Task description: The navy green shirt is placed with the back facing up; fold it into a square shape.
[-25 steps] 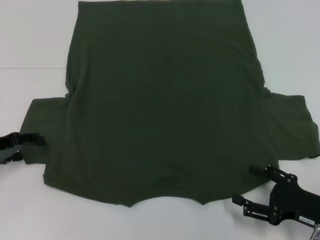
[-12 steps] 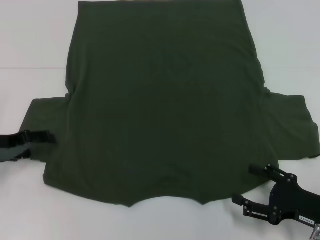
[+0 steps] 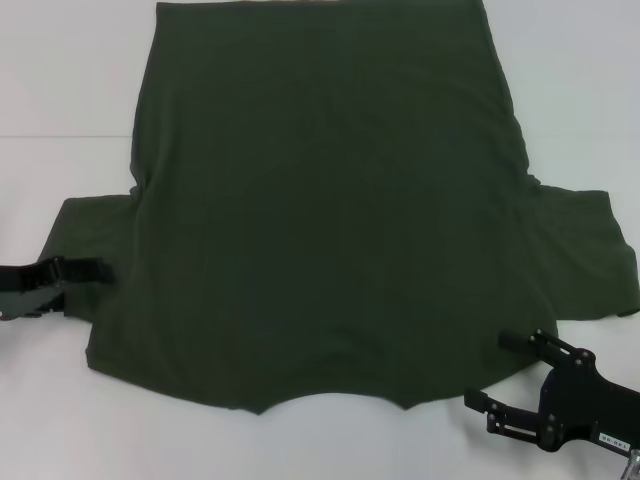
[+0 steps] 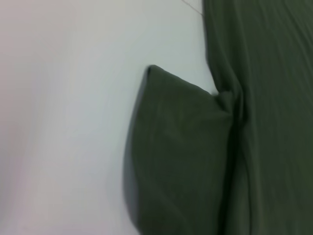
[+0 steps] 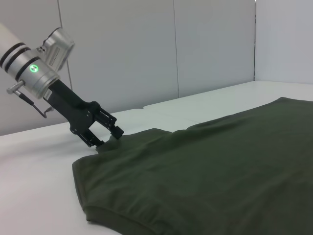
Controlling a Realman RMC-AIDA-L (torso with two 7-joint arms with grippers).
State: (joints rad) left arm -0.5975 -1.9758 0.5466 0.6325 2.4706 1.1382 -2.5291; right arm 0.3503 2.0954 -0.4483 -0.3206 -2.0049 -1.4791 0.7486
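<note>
White table (image 3: pixel 60 80), navy green shirt (image 3: pixel 330 200) flat. Left gripper (image 3: pixel 95 271), spread, at 9 o'clock sleeve: pinch hem fully. Right gripper (image 3: pixel 495 372) released, 5 o'clock.

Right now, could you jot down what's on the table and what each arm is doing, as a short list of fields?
cloth: navy green shirt, spread flat, unfolded
surface: white table
neckline: at the near edge, facing the robot
left end effector: at the shirt's left sleeve edge, low on the cloth
right end effector: open, by the near right corner, beside the neckline
folds made: none
</note>
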